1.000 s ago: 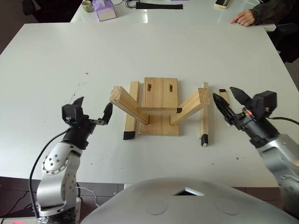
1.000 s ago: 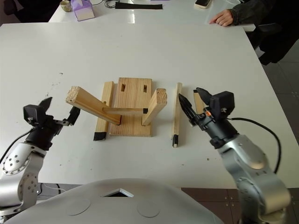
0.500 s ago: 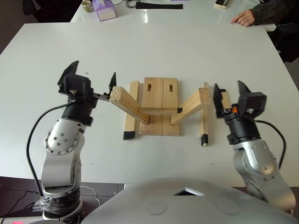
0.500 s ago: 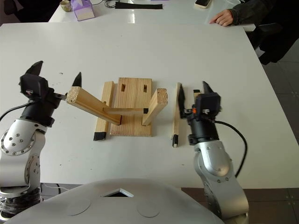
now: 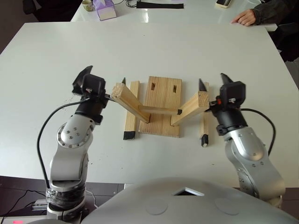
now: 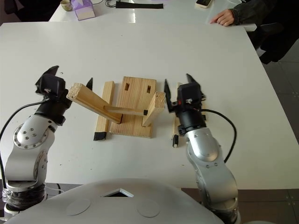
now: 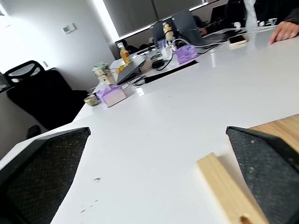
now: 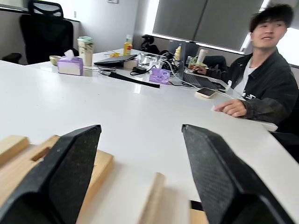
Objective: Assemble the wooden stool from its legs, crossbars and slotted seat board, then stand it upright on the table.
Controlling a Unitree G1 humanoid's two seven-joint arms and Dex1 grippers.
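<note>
The white surface carries the slotted seat board, which lies flat between the two tools. Over the board lean a left leg and a right leg, joined by a crossbar. The left tool is spread wide beside the left leg's raised end; whether it touches, I cannot tell. The right tool, also wide, sits just beside the right leg's top.
</note>
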